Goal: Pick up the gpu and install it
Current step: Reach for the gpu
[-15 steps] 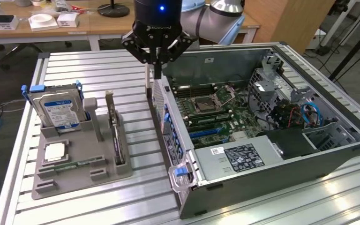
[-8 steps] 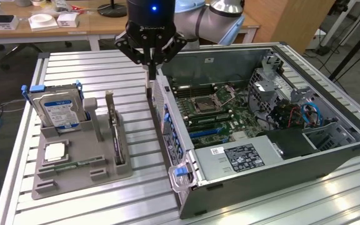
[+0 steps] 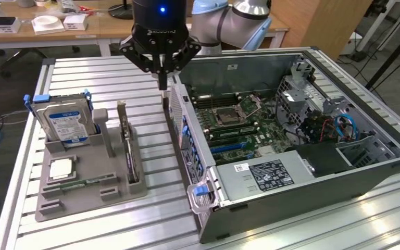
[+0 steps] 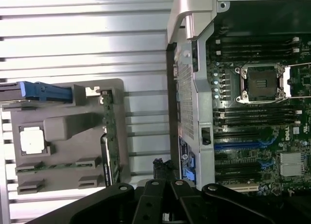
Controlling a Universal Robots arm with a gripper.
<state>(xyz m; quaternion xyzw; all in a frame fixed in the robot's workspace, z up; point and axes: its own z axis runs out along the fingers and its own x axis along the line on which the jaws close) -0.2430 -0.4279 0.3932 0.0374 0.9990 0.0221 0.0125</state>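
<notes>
Exterior view: my black metal gripper (image 3: 162, 84) hangs pinched shut on nothing beside the open steel computer case (image 3: 366, 172). The gpu (image 3: 129, 151), a thin flat black card with a silver bracket, stands on edge in the grey plastic tray (image 3: 82, 200), at seven o'clock from me. I judge pick-up not yet begun, and that narrow edge calls for parted jaws. Wrist view: the gpu (image 4: 107, 153) sits edge-on, apart from my gripper (image 4: 164, 171).

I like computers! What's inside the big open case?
Inside the case lies a board with an empty chip socket, blue slots and blue cables. A black cover hides whatever sits under it.
</notes>
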